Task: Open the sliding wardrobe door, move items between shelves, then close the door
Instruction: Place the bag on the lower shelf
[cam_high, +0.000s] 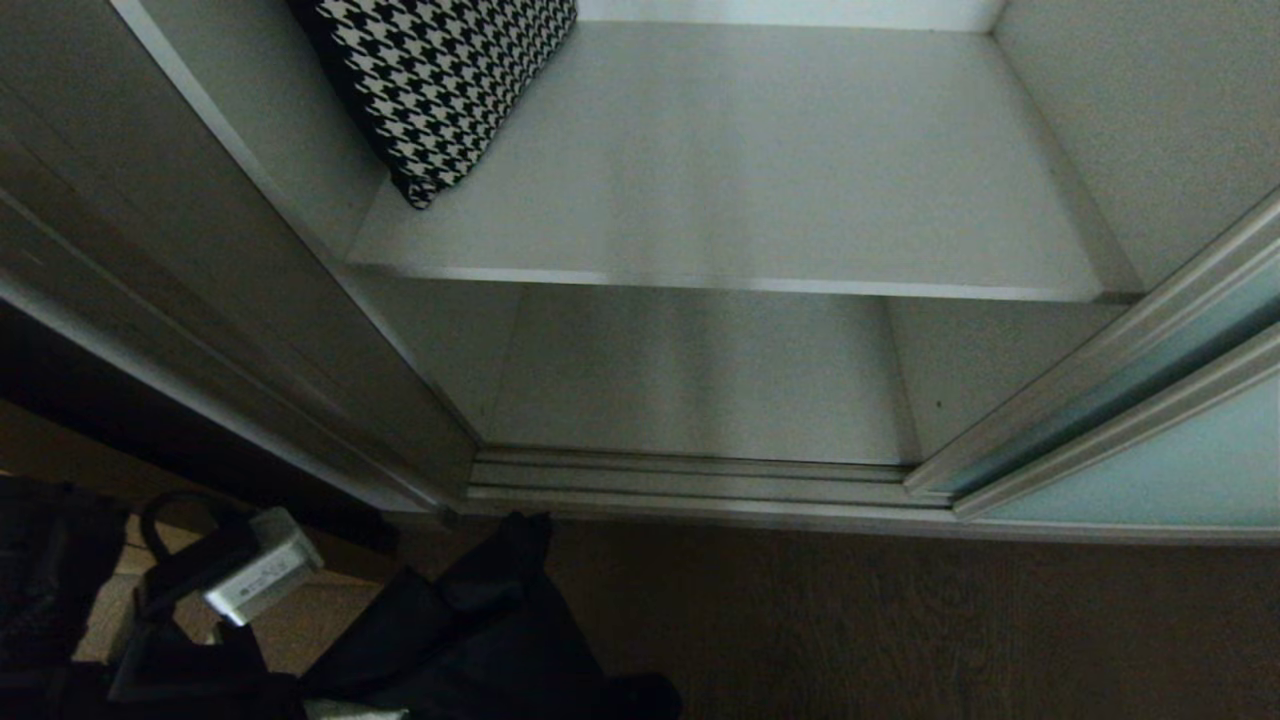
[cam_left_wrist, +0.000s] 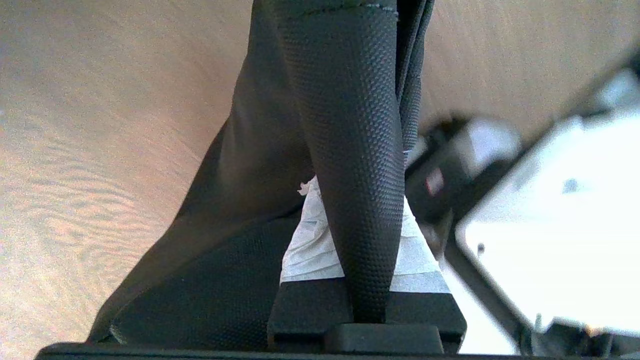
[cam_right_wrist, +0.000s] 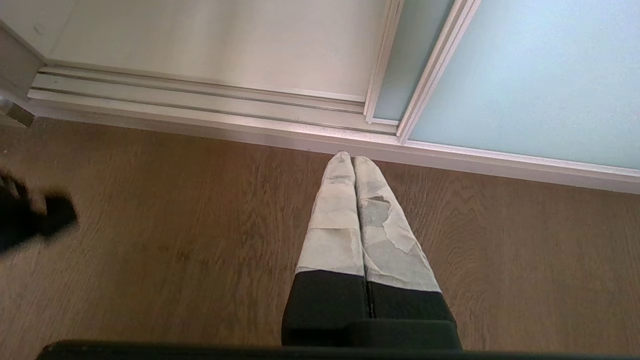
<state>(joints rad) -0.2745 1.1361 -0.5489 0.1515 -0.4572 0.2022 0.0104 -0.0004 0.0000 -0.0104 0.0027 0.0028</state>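
Observation:
The sliding wardrobe door (cam_high: 1150, 470), frosted pale blue-green glass in a silver frame, stands slid over to the right, and it also shows in the right wrist view (cam_right_wrist: 525, 75). Two shelves are exposed: an upper board (cam_high: 750, 180) and a lower one (cam_high: 700, 380). My left gripper (cam_left_wrist: 357, 200) is shut on the pebbled strap of a black bag (cam_left_wrist: 345, 125). The bag (cam_high: 480, 620) hangs low at the front left, over the floor before the wardrobe. My right gripper (cam_right_wrist: 352, 159) is shut on nothing, above the wooden floor near the door's foot.
A black-and-white houndstooth cushion (cam_high: 440, 80) leans at the upper shelf's left end. The ridged silver floor track (cam_high: 700, 480) runs along the opening. A dark side panel (cam_high: 200, 300) bounds the left. Brown wooden floor (cam_high: 900, 620) lies in front.

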